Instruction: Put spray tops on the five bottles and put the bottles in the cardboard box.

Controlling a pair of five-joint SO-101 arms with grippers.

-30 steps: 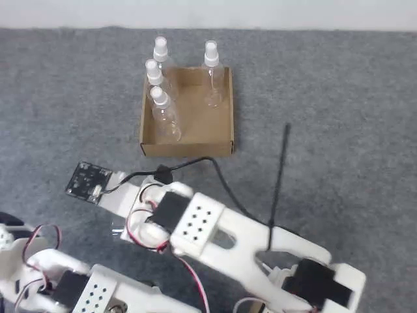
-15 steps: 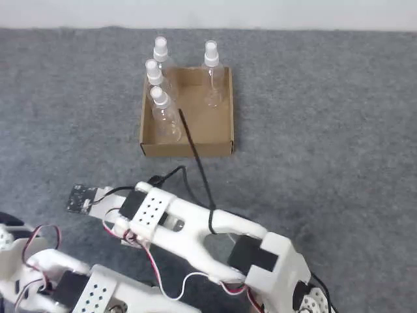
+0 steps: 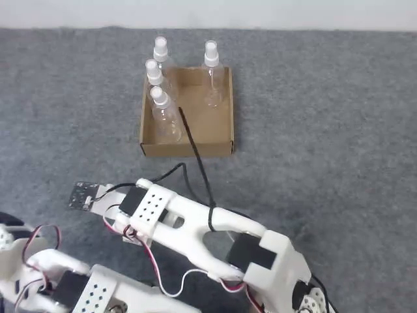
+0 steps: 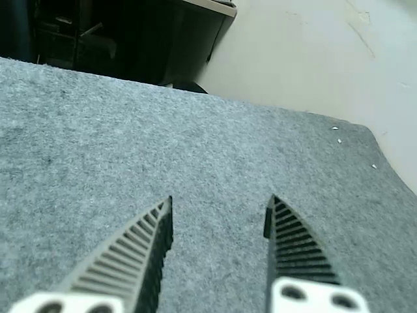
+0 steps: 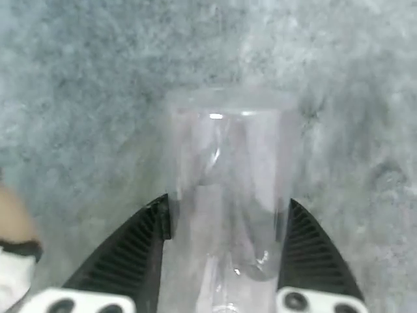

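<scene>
A clear bottle (image 5: 228,163) lies on the grey carpet, its neck toward the right wrist camera. My right gripper (image 5: 227,208) straddles it, and both ribbed fingers (image 5: 140,248) press against its sides. In the high view the right arm (image 3: 195,222) stretches toward the near left and covers that bottle. The cardboard box (image 3: 218,140) stands farther back. It holds two capped bottles (image 3: 161,104) on its left and one capped bottle (image 3: 211,62) at its far right. Another capped bottle (image 3: 160,49) stands at its back left corner. My left gripper (image 4: 218,215) hangs open over bare carpet.
A black cable (image 3: 195,153) from the right arm runs across the box's front wall. A small circuit board (image 3: 83,195) sticks out at the arm's left end. The left arm (image 3: 58,283) sits at the near left corner. Open carpet lies right of the box.
The right arm lowered over the lying bottle; its cable now crosses the box front. The box and its bottles stayed put.
</scene>
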